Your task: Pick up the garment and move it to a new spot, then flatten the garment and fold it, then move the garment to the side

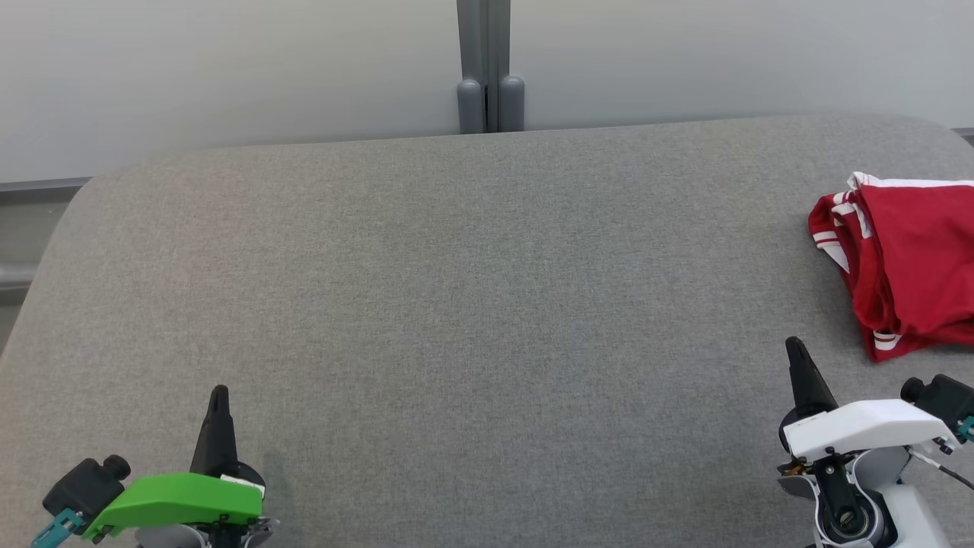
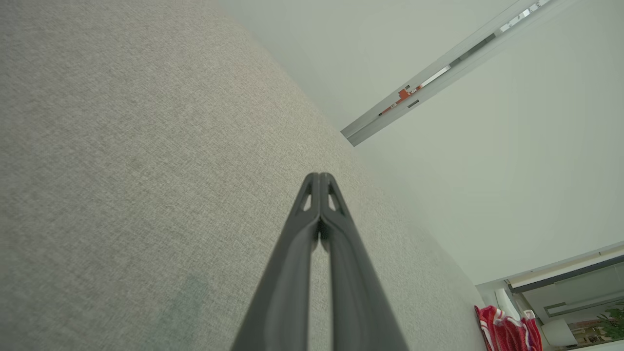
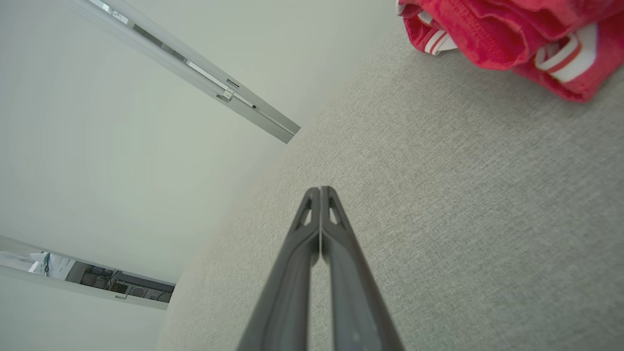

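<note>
The fingers (image 3: 341, 263) of the right gripper (image 1: 799, 358) are pressed together with nothing held, as are those of the left gripper (image 1: 218, 399). The red, white-striped garment (image 1: 909, 259) lies folded on the right side of the grey bench (image 1: 456, 304), near the right gripper. The right fingers should be spread first, then closed on a raised fold, so that the cloth is lifted rather than dragged.

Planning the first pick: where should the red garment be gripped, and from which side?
Likely the folded near corner of the red garment, approached from its left by the right hand, once opened: those folds stand raised and lie nearest that hand.
</note>
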{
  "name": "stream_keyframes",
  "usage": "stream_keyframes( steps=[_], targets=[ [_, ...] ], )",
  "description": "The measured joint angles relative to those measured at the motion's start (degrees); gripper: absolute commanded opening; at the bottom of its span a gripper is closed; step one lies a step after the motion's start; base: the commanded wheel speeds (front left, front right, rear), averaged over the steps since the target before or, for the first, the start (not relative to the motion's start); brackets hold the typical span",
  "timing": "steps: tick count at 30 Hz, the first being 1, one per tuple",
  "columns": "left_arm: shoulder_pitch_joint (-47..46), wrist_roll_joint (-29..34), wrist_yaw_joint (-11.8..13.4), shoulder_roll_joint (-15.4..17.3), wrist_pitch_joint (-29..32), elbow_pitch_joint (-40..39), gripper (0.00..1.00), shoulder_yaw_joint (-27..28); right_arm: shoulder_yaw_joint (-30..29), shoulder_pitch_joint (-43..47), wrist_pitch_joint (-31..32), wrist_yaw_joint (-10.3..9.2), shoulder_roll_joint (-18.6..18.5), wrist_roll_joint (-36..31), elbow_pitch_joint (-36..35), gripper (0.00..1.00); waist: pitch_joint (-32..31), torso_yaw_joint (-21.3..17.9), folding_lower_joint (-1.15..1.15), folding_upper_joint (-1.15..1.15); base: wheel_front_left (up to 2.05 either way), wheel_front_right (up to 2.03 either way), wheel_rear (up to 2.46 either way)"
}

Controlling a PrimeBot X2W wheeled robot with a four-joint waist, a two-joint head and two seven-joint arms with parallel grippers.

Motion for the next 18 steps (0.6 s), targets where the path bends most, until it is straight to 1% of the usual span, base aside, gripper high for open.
stream_keyframes(
  steps=[18],
  targets=[
    [-0.8, -11.1, 0.0, 0.0, 3.0, -0.8, 0.00, 1.0, -0.6, 0.1, 2.3, 0.00, 0.3, 11.3, -1.3, 0.00, -0.2, -0.4, 0.00, 0.00, 0.00, 0.00, 0.00]
  ],
)
